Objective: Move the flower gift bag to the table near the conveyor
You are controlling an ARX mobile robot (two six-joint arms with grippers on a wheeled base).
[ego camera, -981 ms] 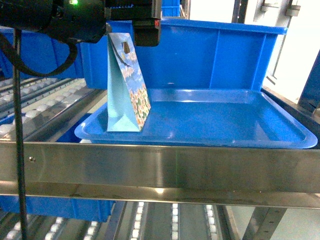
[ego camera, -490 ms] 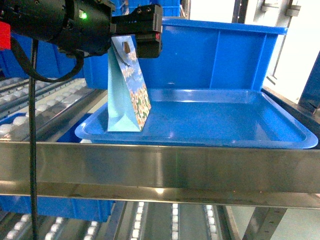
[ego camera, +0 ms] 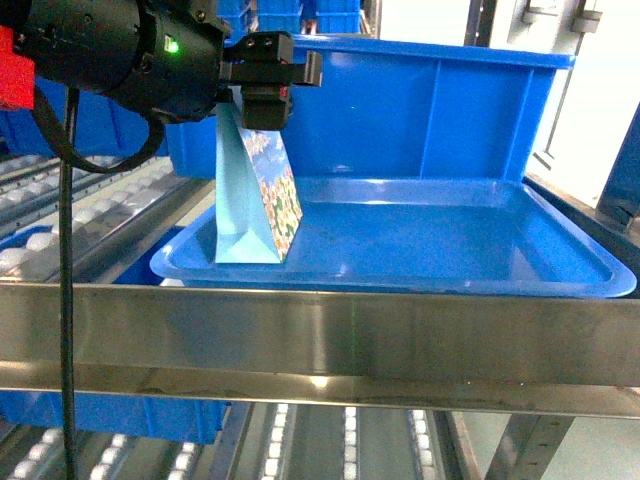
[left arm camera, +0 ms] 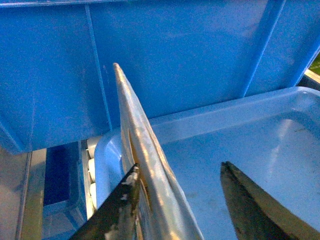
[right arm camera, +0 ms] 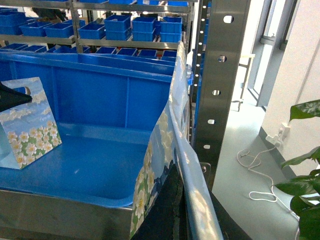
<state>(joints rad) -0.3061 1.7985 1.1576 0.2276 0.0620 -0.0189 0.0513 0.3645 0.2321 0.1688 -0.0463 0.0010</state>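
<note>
Flower gift bag [ego camera: 256, 205] stands upright at the left end of the blue tray [ego camera: 450, 270]. Its top hides between the left gripper [ego camera: 262, 98] fingers, still spread around it. The right gripper [right arm camera: 172, 210], mostly cut off, clenches a second floral bag [right arm camera: 165, 165]. Conveyor [ego camera: 70, 215] rollers run left, behind a steel rail [ego camera: 320, 335].

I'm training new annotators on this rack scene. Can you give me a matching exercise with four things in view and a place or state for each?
Things:
1. flower gift bag
2. left gripper
3. steel rail
4. blue bin

Places or states:
A. runs across the front, below the blue tray
B. stands upright at the tray's left end
C. sits behind the tray
D. open, its fingers on either side of the bag's top edge

Pairs: 1-B, 2-D, 3-A, 4-C
</note>
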